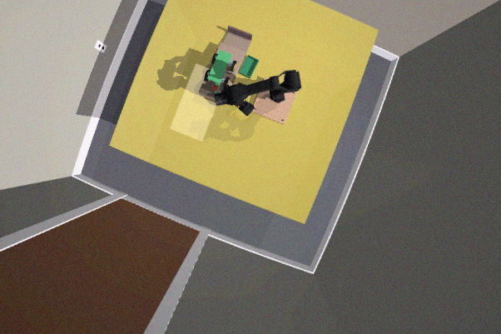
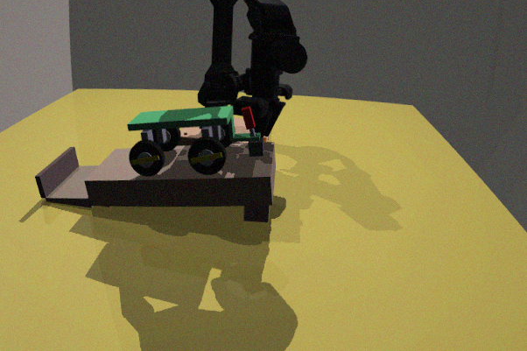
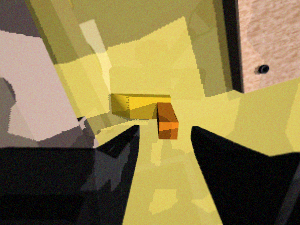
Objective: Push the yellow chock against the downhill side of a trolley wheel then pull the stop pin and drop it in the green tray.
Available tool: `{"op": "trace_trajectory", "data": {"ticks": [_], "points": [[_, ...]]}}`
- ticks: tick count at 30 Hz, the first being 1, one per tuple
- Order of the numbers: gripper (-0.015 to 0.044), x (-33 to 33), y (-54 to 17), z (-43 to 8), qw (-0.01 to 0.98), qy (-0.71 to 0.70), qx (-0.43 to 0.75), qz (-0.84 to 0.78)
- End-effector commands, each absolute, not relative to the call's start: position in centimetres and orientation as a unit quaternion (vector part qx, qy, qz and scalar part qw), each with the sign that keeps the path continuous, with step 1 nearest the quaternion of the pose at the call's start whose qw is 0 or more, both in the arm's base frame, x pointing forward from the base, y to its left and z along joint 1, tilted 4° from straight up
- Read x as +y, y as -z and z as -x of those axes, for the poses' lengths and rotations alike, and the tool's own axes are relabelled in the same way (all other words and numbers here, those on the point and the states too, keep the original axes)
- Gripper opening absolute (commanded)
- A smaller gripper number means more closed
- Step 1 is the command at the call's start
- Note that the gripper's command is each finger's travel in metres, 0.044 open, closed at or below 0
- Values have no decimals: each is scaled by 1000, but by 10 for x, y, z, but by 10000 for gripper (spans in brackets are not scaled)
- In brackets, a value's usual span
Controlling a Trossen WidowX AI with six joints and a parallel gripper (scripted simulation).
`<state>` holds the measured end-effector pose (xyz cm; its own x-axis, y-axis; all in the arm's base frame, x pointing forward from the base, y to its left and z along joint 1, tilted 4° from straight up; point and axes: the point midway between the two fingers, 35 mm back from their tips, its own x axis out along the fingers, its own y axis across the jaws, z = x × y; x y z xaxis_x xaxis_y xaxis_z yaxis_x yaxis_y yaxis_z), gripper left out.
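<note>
Your jaws stand parted, nothing grasped. The chock (image 3: 142,107) lies ahead of them in the wrist view, its base crosswise, orange handle (image 2: 265,139) (image 3: 167,119) lined up with the gap (depth is hard to judge). Exterior, it's towards the desk's (image 1: 270,174) (image 2: 394,165) (image 3: 145,64) far edge, mostly hidden behind 1 ramp (image 1: 239,44) (image 2: 175,192) (image 3: 37,84); overhead, the arm (image 1: 258,87) (image 2: 222,38) covers it.

Top cam: high, looking down.
</note>
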<state>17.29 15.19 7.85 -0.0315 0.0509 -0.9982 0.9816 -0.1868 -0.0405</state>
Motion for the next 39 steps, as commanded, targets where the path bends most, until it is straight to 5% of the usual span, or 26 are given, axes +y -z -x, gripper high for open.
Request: {"op": "trace_trajectory", "data": {"ticks": [1,30,35,39], "points": [[190,152,-70,-171,427,545,472,-546],[190,153,-40,-169,426,545,472,-546],[59,153,-43,-171,429,543,471,-547],[32,153,-43,-171,429,543,471,-547]]}}
